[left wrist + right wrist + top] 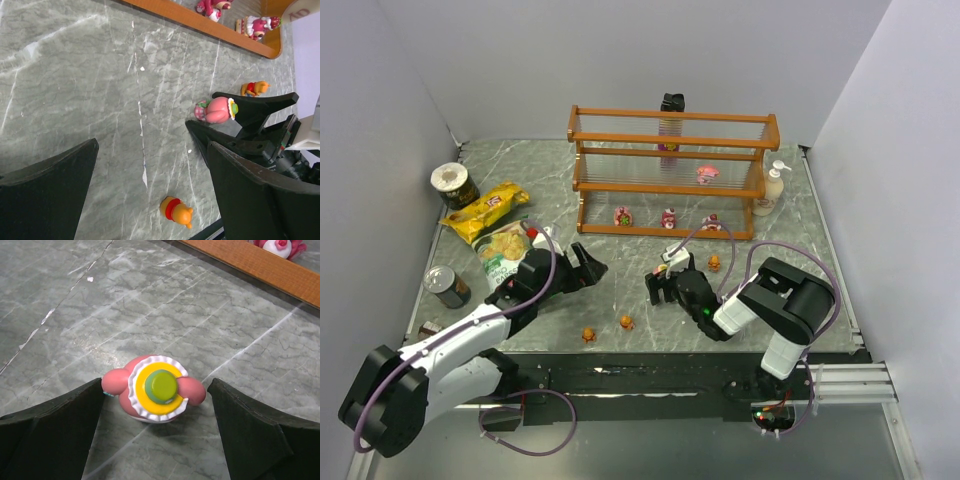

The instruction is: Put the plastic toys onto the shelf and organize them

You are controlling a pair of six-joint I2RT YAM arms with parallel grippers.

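The right end effector [662, 282] is held low over the grey marbled worktop [620, 285], just near of the shelf [620, 112]. Its jaws are spread wide. A pink toy [155, 390] with a yellow and green cap is framed between the fingers [55, 435], upright on the worktop, and a gap is seen on both sides, so nothing is gripped.

The left end effector [588, 266] is parked to the left of it, jaws also fully apart, with an orange toy on the worktop below showing between them.

Three orange toys are left loose on the worktop. Two [588, 334] [626, 322] are at the near edge between the arms, and one [714, 263] is just right of the right end effector.

Up on the shelf, three pink toys [623, 215] [668, 217] [712, 222] are lined along the bottom tier. Another [707, 174] is seated on the middle tier to the right, and a black-capped bottle is seen higher up near the centre.

At the far left, two chip bags [485, 210] and two cans [454, 185] are grouped. A pump bottle [772, 190] is stood by the shelf's right end.
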